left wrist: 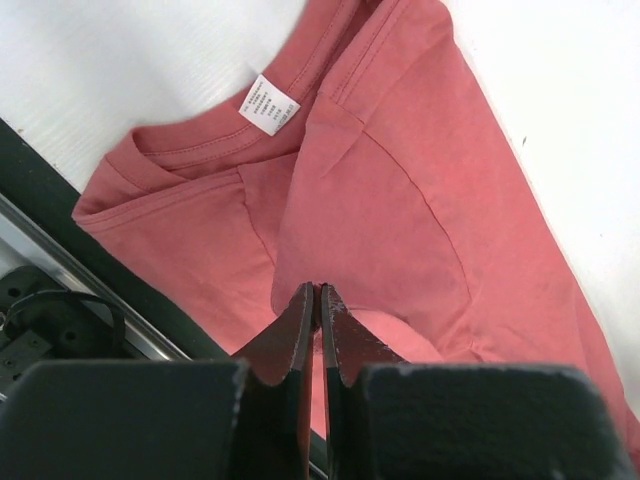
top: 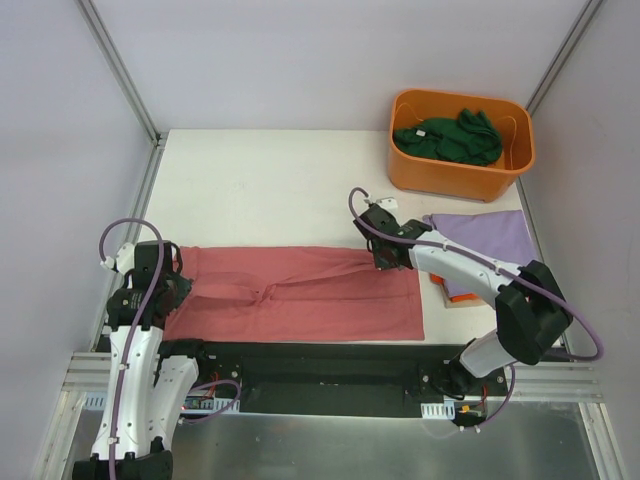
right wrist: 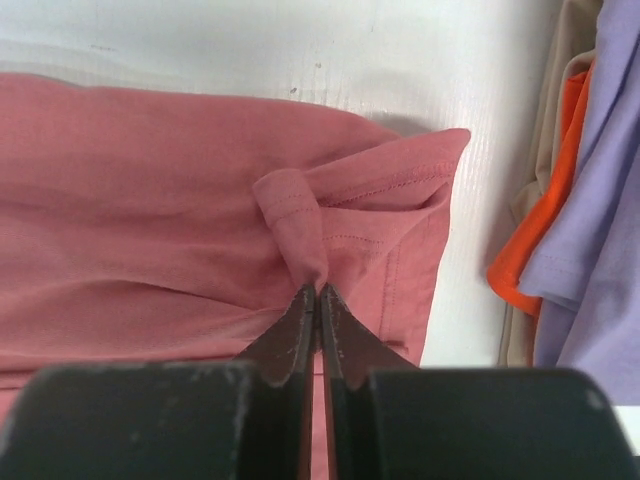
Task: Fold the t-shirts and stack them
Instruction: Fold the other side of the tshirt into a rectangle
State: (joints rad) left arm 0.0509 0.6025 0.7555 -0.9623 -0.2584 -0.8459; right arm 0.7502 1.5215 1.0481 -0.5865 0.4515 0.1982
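The large red-pink t-shirt (top: 300, 300) lies in a long folded band across the near side of the table, twisted at its middle. My left gripper (top: 180, 285) is at its collar end, jaws shut on a pinch of the cloth (left wrist: 400, 180) near the white neck label (left wrist: 268, 104). At the hem end, my right gripper (top: 385, 258) is shut on a small raised fold of the hem (right wrist: 290, 215). A lavender t-shirt (top: 485, 238) lies folded at the right, on an orange one (right wrist: 530, 240). A dark green t-shirt (top: 450, 138) sits in the tub.
The orange plastic tub (top: 455, 182) stands at the back right corner. A black rail (top: 320, 355) runs along the table's near edge just below the red-pink shirt. Frame posts stand at the back corners.
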